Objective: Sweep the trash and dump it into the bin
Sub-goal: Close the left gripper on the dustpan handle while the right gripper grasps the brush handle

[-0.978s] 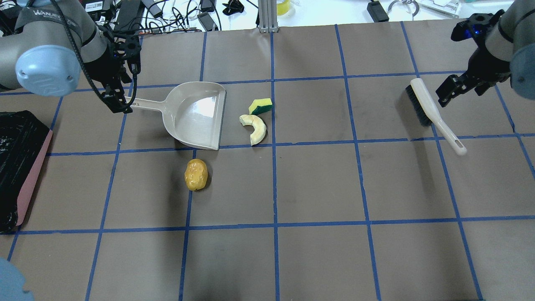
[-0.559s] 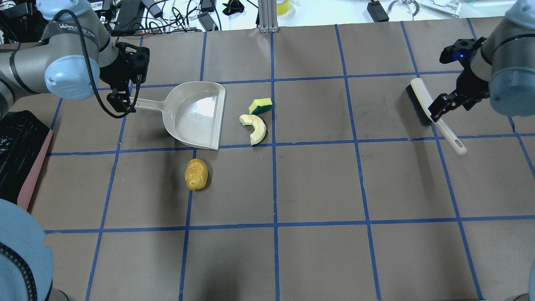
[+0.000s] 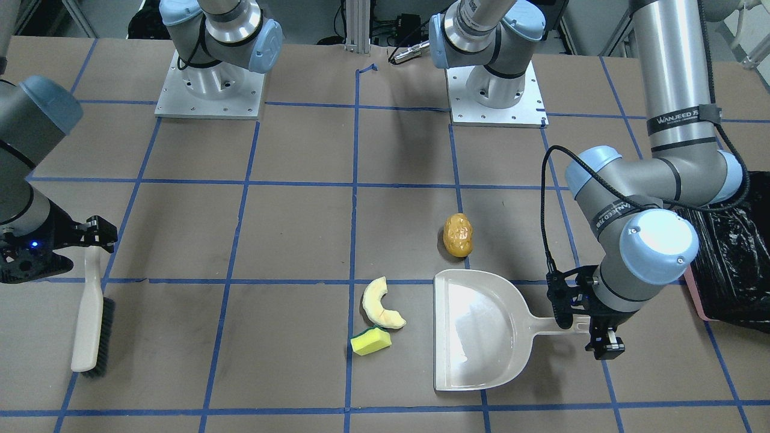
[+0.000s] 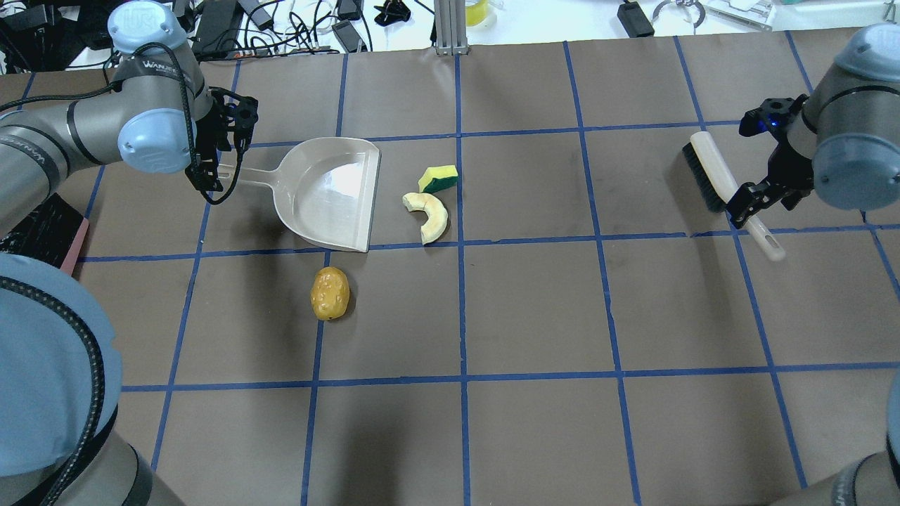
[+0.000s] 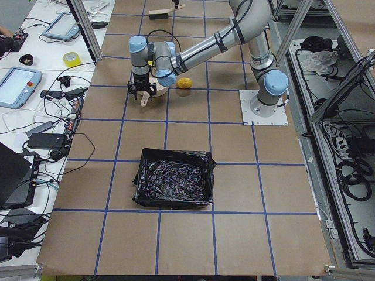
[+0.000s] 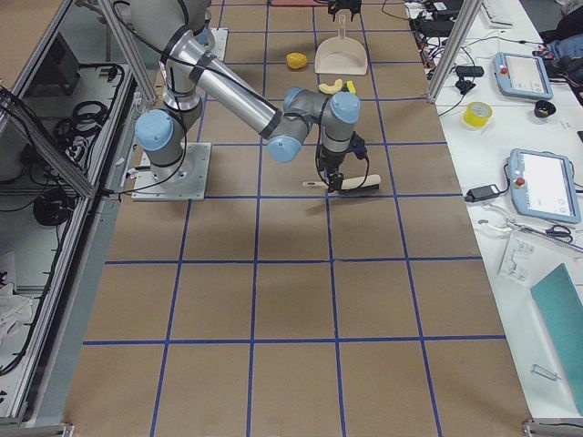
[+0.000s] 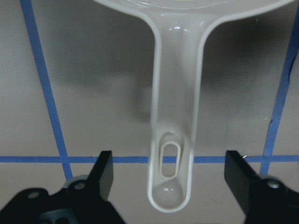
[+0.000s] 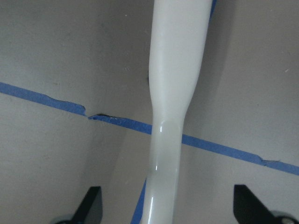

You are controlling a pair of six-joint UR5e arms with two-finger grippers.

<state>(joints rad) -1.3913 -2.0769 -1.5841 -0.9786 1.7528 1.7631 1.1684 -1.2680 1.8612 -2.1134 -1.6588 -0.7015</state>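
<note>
A brown table [image 4: 534,309] gridded with blue tape [image 4: 462,316] meets a white bench [image 4: 548,21] strewn with cables [image 4: 309,28].

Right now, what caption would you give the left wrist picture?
The left gripper, jaws open, straddles the handle of the beige dustpan.

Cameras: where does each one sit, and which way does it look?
Front-facing: across the table, facing the robot; both bases on top, left arm by the dustpan.
Overhead: behind the robot, looking forward and down; right arm by the brush.
Exterior left: table's end by the bin; left arm nearer.
Exterior right: opposite end; right arm nearer.
Left wrist: down on the dustpan handle, between open left jaws.
Right wrist: down on the brush handle, between open right jaws.
Shared: front-facing and overhead both show the orange-yellow lump.
</note>
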